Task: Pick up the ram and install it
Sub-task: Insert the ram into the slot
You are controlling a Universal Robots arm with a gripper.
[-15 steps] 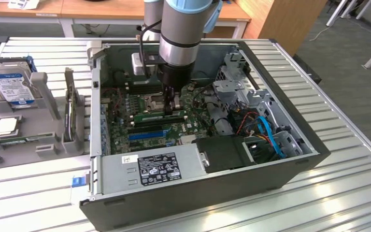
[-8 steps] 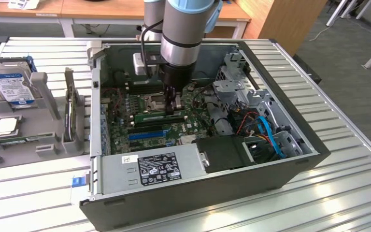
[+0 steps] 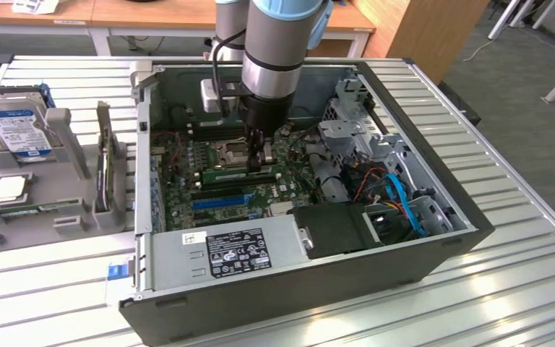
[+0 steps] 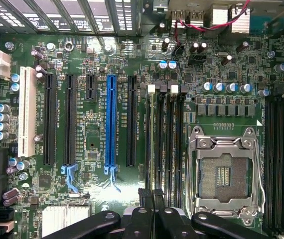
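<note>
Closest in, the black fingers of the gripper point(image 4: 152, 193) are drawn together, tips down over the black memory slots point(image 4: 164, 139) inside the open computer case point(image 3: 335, 289). The ram point(image 3: 242, 174) stands on edge in a slot directly beneath those tips, apparently touching them. I cannot tell whether they pinch it or press on it. The pick-up looks done, but full seating is unclear. The empty processor socket point(image 4: 224, 172) lies just beside the gripper.

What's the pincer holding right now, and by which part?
I cannot tell whether the pincer is holding the ram or only pressing on it; its tips are at the ram's upper long edge, toward its end on the exterior view's right.
</note>
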